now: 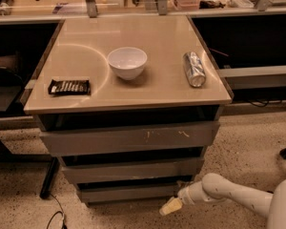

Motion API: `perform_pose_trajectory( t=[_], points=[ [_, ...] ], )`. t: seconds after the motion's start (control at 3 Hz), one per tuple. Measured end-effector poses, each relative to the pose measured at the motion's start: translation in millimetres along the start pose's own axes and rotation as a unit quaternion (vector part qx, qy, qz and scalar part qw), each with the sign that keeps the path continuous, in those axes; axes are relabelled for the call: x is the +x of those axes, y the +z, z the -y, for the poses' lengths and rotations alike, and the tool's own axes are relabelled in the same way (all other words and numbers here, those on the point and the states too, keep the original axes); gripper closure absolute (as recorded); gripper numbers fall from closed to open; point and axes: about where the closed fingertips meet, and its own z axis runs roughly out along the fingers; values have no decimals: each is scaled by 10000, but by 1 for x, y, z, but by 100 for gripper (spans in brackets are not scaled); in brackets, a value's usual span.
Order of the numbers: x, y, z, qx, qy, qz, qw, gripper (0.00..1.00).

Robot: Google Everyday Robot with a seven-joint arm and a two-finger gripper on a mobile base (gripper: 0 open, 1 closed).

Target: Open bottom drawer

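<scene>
The bottom drawer (126,192) is the lowest and narrowest of three grey fronts under the tan table, plain and unmarked, with a dark gap above it. Above it are the middle drawer (133,171) and the wide top drawer (128,137) with pale scratch marks. My gripper (169,207) is at the end of my white arm (229,191), which reaches in from the lower right. It sits low near the floor, just in front of and below the bottom drawer's right end.
On the table top (167,85) stand a white bowl (127,62), a silver can (194,68) lying on its side and a dark snack bar (69,87). A black table leg (47,178) and cable (57,216) are at lower left. Speckled floor lies right.
</scene>
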Motion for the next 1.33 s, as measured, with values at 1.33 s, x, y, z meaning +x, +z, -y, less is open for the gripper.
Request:
perform_pose_trajectory(
  t=[1.33],
  points=[
    [-26, 22, 14, -98, -629, -49, 9980, 0]
  ],
)
